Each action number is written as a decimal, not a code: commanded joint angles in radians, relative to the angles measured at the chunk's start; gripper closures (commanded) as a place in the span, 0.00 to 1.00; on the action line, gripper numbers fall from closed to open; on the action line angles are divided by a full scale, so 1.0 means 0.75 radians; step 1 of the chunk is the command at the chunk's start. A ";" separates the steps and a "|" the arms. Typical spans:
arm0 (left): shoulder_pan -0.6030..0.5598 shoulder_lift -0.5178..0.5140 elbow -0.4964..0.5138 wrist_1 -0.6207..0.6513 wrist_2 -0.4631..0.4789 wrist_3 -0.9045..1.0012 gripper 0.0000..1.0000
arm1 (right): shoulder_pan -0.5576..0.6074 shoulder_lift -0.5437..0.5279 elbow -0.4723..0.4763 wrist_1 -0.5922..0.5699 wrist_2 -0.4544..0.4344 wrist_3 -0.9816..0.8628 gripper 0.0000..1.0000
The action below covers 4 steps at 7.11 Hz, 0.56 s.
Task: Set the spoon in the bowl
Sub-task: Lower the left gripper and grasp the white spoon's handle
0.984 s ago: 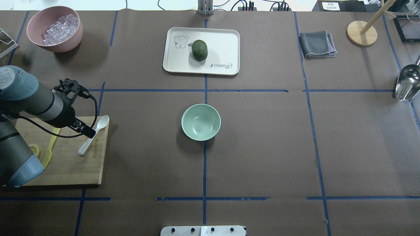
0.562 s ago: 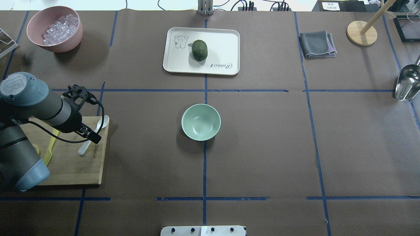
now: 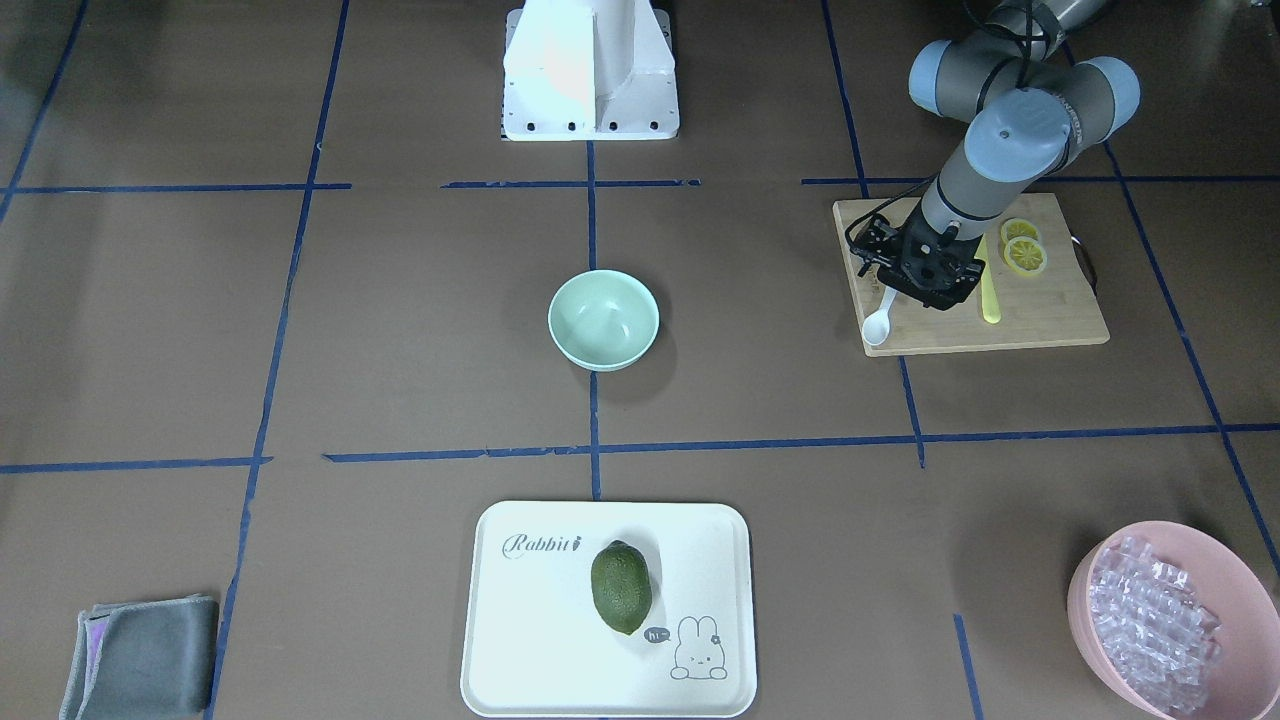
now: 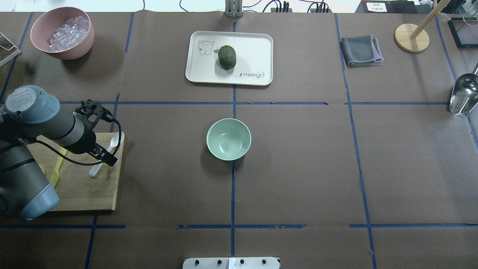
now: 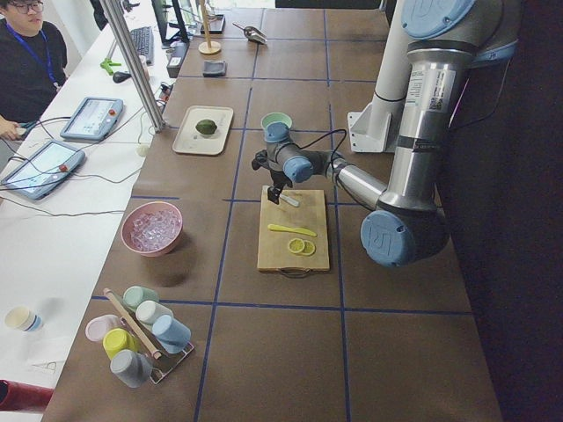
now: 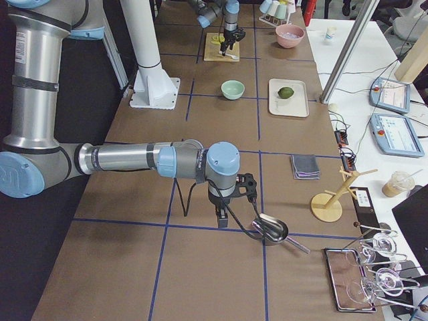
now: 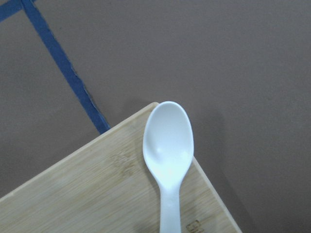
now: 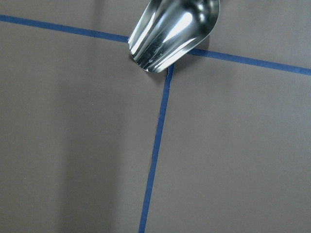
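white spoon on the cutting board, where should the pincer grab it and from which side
Probably the slim handle mid-length, from straight above, closing across its width. The spoon lies flat on the cutting board; its handle is narrow, its scoop wide and rounded.

"Rabbit" in script and a tiny "hi" speech bubble on the white tray [image 3: 520, 655].

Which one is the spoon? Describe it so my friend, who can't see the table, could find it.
Find the wooden cutting board on the table's left side in the overhead view. The spoon lies along its right edge, scoop at the far right corner. It is small and plain white, unlike the yellow knife and lemon slices further along the board.
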 commanded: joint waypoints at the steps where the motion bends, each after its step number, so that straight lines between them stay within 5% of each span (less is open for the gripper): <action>1: 0.001 -0.016 0.025 0.000 0.000 0.002 0.01 | 0.000 -0.003 0.000 0.000 0.000 0.000 0.00; 3: 0.001 -0.017 0.027 0.000 -0.002 0.000 0.10 | 0.000 -0.003 0.000 0.000 0.000 0.000 0.00; 4: 0.001 -0.017 0.025 0.002 0.000 0.000 0.32 | 0.000 -0.003 0.000 0.000 0.000 0.000 0.00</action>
